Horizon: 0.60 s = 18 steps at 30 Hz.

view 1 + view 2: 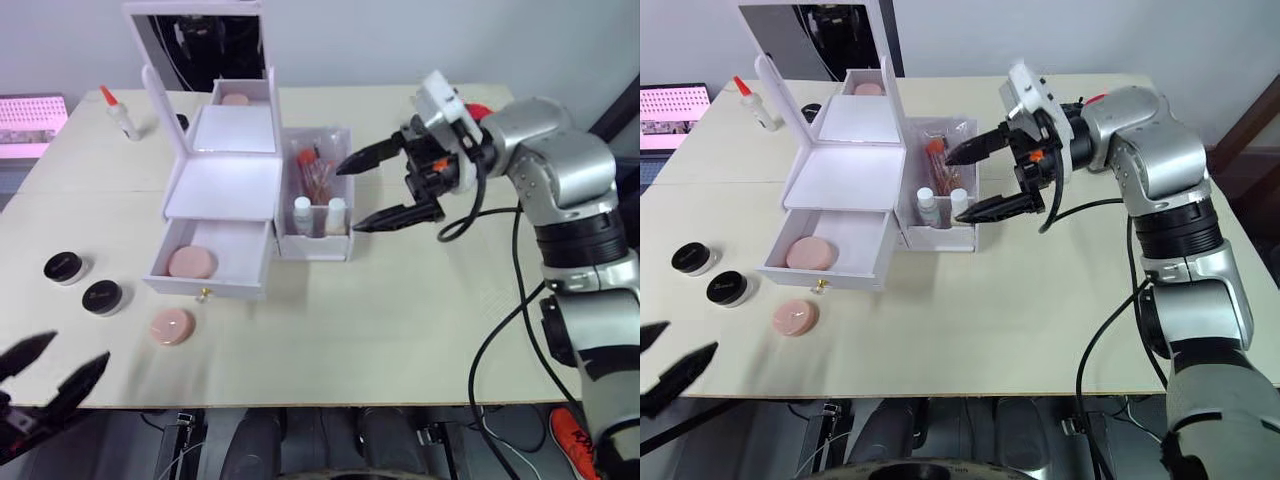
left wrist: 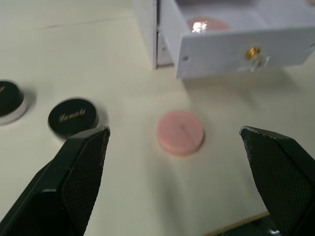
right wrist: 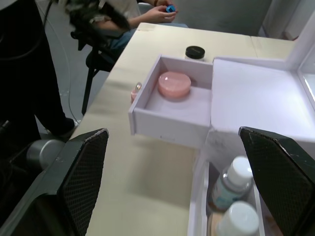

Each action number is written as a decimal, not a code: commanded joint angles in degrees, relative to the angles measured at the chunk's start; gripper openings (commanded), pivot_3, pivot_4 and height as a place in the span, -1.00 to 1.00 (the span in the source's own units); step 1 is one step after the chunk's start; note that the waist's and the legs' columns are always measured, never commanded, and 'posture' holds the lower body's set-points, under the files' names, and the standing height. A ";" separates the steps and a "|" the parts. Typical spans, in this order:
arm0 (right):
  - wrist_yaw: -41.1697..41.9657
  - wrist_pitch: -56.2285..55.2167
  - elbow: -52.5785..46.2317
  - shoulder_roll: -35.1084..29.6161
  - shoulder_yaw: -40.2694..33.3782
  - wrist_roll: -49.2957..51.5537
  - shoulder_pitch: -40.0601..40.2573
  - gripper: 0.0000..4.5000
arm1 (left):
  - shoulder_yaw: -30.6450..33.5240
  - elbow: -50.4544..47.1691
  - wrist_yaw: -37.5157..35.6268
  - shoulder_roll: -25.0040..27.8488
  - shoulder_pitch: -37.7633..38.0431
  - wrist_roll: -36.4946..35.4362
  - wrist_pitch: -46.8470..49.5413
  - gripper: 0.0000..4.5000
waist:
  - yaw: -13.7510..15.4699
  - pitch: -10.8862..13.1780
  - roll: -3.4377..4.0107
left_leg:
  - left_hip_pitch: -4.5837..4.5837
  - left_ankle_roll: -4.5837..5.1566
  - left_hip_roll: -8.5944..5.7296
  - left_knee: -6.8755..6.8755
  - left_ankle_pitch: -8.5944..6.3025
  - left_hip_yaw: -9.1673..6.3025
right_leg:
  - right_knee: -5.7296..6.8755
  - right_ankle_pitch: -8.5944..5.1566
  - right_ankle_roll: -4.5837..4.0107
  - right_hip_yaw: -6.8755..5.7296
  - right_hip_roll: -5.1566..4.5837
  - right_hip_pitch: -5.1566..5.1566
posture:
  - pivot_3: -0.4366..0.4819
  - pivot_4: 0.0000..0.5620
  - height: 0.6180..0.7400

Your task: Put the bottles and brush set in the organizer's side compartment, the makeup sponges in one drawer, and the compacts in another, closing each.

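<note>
My right pincer (image 1: 378,190) hangs spread wide and empty just beside the organizer's side compartment (image 1: 317,243), one black finger level with the brush set (image 1: 318,175) standing in it, the other near the compartment's front corner. Two white-capped bottles (image 1: 318,214) stand side by side at the front of that compartment, the brush set behind them.

My left pincer (image 1: 55,365) hovers at the near edge of the table (image 1: 420,300), also spread and empty, well apart from the organizer (image 1: 225,190). In its wrist view a pink makeup sponge (image 2: 180,132) lies on the table between its two fingers (image 2: 81,172), just in front of the open drawer.

The organizer's lower drawer (image 1: 205,262) is pulled out toward me, with a second pink makeup sponge (image 1: 190,262) lying inside it. The raised lid's mirror reflects the open drawer and the pink sponge in it.

Two black-lidded compacts (image 1: 83,282) sit on the table to the left of the drawer, near each other and apart from the loose sponge. A small white bottle with a red tip (image 1: 119,112) stands at the far left of the table. In my right wrist view, a person (image 3: 123,19) sits beyond the table's end.
</note>
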 commanded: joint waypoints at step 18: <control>4.21 2.37 -5.85 -8.88 -1.40 0.19 2.48 1.00 | -22.94 0.98 7.60 -14.32 8.44 13.37 -24.83 0.98 | -0.24 0.02 -0.10 | -0.08 -0.11 0.00 -0.02 -0.14 0.15 | -0.41 -0.01 0.03 0.03 -0.03 0.05 | -0.05 -0.47 1.00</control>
